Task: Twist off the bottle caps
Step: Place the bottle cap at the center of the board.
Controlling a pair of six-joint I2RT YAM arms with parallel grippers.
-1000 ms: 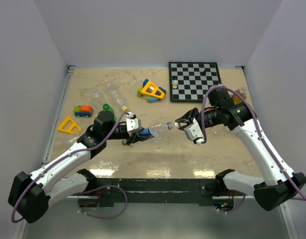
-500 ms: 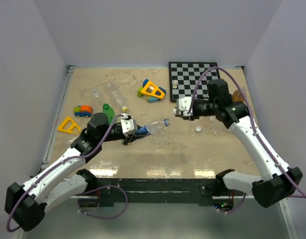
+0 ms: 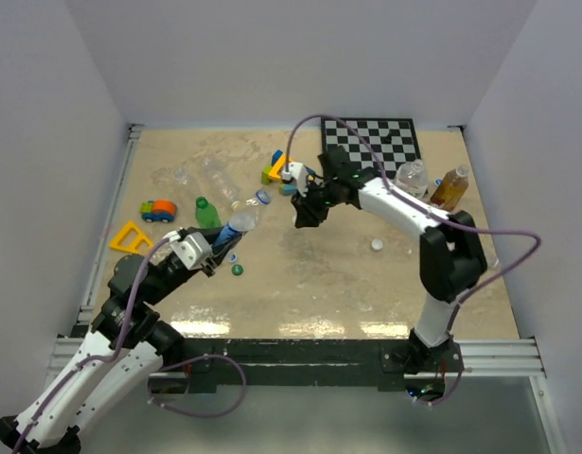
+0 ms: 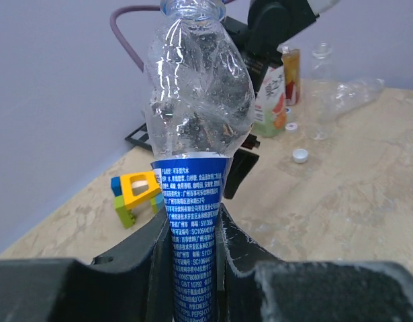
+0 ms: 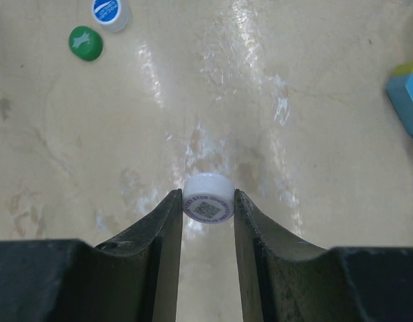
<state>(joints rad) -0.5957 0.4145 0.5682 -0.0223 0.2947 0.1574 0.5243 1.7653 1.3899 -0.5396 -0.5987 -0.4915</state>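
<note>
The jaws of the left gripper point(image 4: 191, 235) are pinched narrow on the blue label of a clear bottle point(image 4: 196, 100), one finger on each side. The bottle is crumpled and rises out of the grip with its mouth open at the top. In the top view it is held tilted above the table point(image 3: 300, 293), mouth toward the far right.

The jaws of the right gripper point(image 5: 207, 198) stand close together on a white cap point(image 5: 207, 205). They hold it by its rim, its printed face turned to the wrist camera and the tabletop behind it. How high it is off the table I cannot tell. From above, this gripper hangs over the middle of the table, near the blocks point(image 3: 283, 170) and in front of the chessboard point(image 3: 380, 142).

A green cap point(image 3: 237, 269) and a blue-topped cap point(image 3: 232, 257) lie just beside each other on the table, near the left gripper. A loose white cap point(image 3: 376, 244) lies alone further right. A green bottle point(image 3: 203, 210) sits just behind the left gripper. At the far right, a clear upright bottle point(image 3: 411, 177) and an amber bottle point(image 3: 449, 186) stand side by side.
</note>
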